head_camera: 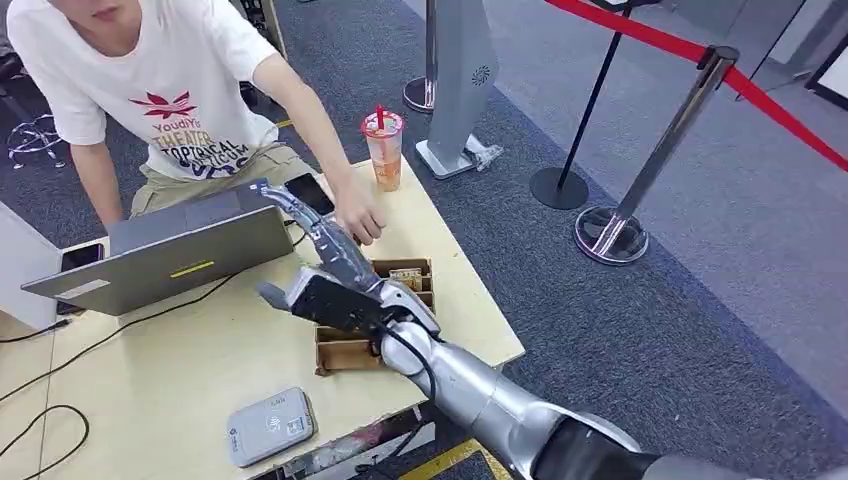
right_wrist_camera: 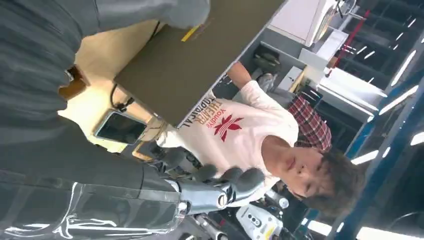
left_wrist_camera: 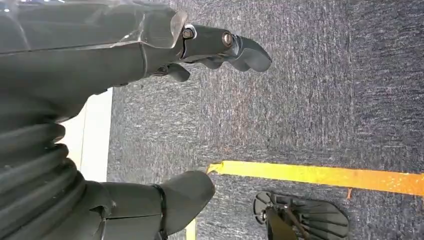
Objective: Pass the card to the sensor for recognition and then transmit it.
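— So where is your right hand (head_camera: pixel 335 285)?

— My right hand is up over the tabletop (head_camera: pixel 180 370), above the brown card box (head_camera: pixel 405 280). Its fingers (head_camera: pixel 330 245) reach out long toward the person's hand (head_camera: pixel 358 215), and they are close together. I cannot see a card in it, and it holds nothing.

— Where are the cards?

— One card (head_camera: pixel 406 273) stands in the box, close to my wrist. The grey sensor (head_camera: pixel 270 427) lies flat near the front edge of the tabletop, close to the box.

— And your left hand (left_wrist_camera: pixel 150 100)?

— It hangs over the dark carpet (left_wrist_camera: pixel 300 110) by a yellow line (left_wrist_camera: pixel 320 175). Its fingers (left_wrist_camera: pixel 225 45) and thumb are apart, and it holds nothing.

— What else is there?

— A grey laptop (head_camera: pixel 170 255), a phone (head_camera: pixel 310 192) and a drink cup (head_camera: pixel 384 148) with a red straw.
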`<state>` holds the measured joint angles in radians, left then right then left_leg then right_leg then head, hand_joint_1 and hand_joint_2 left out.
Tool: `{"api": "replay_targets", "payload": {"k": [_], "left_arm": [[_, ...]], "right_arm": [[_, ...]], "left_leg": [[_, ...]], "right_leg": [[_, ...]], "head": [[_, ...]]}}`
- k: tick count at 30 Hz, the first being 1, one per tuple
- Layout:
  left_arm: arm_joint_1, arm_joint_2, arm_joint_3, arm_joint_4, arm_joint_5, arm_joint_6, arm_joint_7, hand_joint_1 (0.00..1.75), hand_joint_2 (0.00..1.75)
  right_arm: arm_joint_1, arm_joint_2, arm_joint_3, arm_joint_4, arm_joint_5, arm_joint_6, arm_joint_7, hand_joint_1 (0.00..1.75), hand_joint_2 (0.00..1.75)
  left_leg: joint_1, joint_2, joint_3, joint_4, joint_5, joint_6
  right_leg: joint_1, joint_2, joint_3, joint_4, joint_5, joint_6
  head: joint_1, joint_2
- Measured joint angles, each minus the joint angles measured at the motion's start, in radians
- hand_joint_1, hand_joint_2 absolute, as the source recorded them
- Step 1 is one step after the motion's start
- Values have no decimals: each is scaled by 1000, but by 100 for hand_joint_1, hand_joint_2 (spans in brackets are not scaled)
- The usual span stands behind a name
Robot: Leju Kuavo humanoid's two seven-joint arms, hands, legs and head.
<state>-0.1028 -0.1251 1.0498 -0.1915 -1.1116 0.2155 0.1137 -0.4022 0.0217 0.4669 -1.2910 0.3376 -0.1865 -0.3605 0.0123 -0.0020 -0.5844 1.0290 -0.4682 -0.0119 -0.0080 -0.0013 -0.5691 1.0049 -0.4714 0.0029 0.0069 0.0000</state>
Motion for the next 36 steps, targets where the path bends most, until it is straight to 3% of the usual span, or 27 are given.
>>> {"api": "replay_targets", "payload": {"k": [5, 8, 10, 11, 14, 17, 20, 24, 27, 33, 36], "left_arm": [[3, -1, 6, 0, 10, 8, -5, 0, 175], [6, -2, 9, 0, 9, 9, -8, 0, 175], [6, -4, 12, 0, 6, 10, -8, 0, 175], [6, -4, 13, 0, 5, 10, -8, 0, 175], [6, -5, 14, 0, 5, 10, -8, 0, 175], [6, -4, 15, 0, 5, 10, -8, 0, 175], [6, -4, 16, 0, 5, 10, -10, 0, 175], [7, -4, 17, 0, 7, 10, -15, 0, 175], [8, -4, 19, 0, 11, 10, -23, 0, 175], [9, -5, 22, 0, 14, 10, -26, 0, 175], [9, -5, 22, 0, 14, 9, -26, 0, 175]], "right_arm": [[43, -27, -5, -55, 40, -13, -8, 59, 175], [67, -44, -20, -78, 62, -30, -8, 105, 175], [84, -54, -28, -93, 82, -45, -7, 105, 175], [94, -60, -31, -100, 94, -52, -7, 120, 175], [119, -74, -43, -116, 117, -64, -7, 129, 175], [138, -85, -52, -126, 140, -78, -6, 124, 175], [156, -97, -61, -130, 160, -93, -1, 108, 175], [179, -112, -75, -130, 171, -103, 4, 106, 175], [194, -124, -80, -130, 193, -110, 14, 84, 175], [224, -142, -104, -127, 261, -131, 43, 91, 175], [237, -152, -122, -121, 297, -143, 52, 77, 175]], "left_leg": [[0, 0, 0, 0, 0, 0], [0, 0, 0, 0, 0, 0], [0, 0, 0, 0, 0, 0], [0, 0, 0, 0, 0, 0], [0, 0, 0, 0, 0, 0], [0, 0, 0, 0, 0, 0], [0, 0, 0, 0, 0, 0], [0, 0, 0, 0, 0, 0], [0, 0, 0, 0, 0, 0], [0, 0, 0, 0, 0, 0], [0, 0, 0, 0, 0, 0]], "right_leg": [[0, 0, 0, 0, 0, 0], [0, 0, 0, 0, 0, 0], [0, 0, 0, 0, 0, 0], [0, 0, 0, 0, 0, 0], [0, 0, 0, 0, 0, 0], [0, 0, 0, 0, 0, 0], [0, 0, 0, 0, 0, 0], [0, 0, 0, 0, 0, 0], [0, 0, 0, 0, 0, 0], [0, 0, 0, 0, 0, 0], [0, 0, 0, 0, 0, 0]], "head": [[0, 0], [0, 0], [0, 0], [0, 0], [0, 0], [0, 0], [0, 0], [0, 0], [0, 0], [0, 0], [0, 0]]}}
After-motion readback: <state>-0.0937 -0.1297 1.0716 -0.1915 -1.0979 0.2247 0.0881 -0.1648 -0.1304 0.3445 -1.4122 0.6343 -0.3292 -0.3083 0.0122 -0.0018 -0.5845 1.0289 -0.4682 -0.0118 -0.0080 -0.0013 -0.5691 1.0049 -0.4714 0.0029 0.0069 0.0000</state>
